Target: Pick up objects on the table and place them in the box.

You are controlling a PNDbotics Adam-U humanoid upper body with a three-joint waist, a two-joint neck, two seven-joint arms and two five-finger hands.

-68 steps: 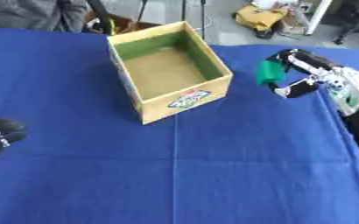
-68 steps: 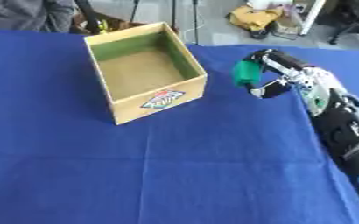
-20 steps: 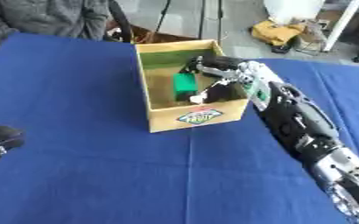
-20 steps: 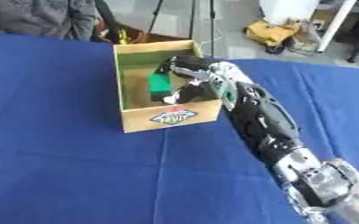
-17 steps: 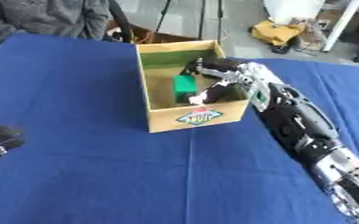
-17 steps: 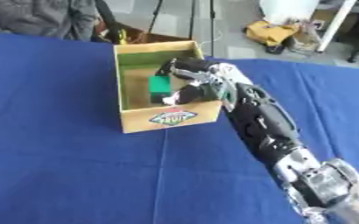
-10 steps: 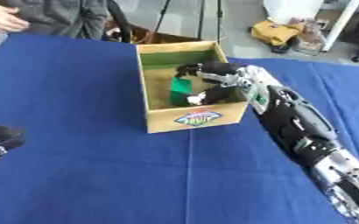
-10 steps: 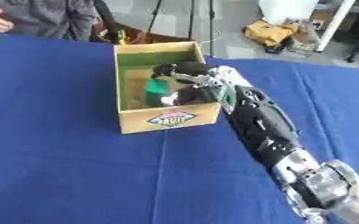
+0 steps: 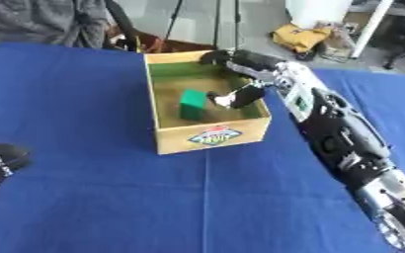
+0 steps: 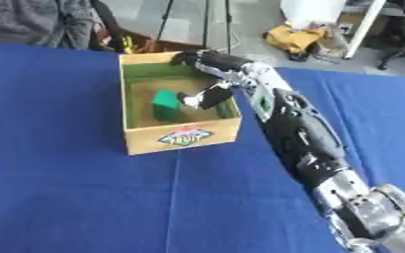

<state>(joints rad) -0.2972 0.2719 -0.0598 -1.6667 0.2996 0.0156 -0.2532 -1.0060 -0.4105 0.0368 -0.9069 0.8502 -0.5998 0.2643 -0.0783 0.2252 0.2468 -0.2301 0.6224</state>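
Black and silver, the right hand (image 9: 240,79) reached over the far right corner of the box (image 9: 167,139), its fingers spread open above the interior and its thumb angled down toward the floor of the box, with nothing held between them. Just beside the thumb tip stood the green block (image 9: 191,104), resting on the box's brown bottom near the left-centre; it looked to be apart from the hand, though the view was too soft there to rule out a light touch. Beyond the hand, the right forearm ran back across the box's right wall and down over the blue tablecloth (image 9: 85,197) toward the lower right corner. The box itself sat upright on the cloth, green inside its walls, with a small printed label on its near face. At the lower left edge the left hand (image 9: 0,163) hung idle above the cloth, dark and only partly in frame, so whether its fingers were curled or straight could not be told. Judged from this, the placing step seemed done for this block: it lay inside the box and the hand was released. The next move would call for lifting the right hand straight up clear of the walls without catching the rim, then looking for another object; none showed on the visible cloth.
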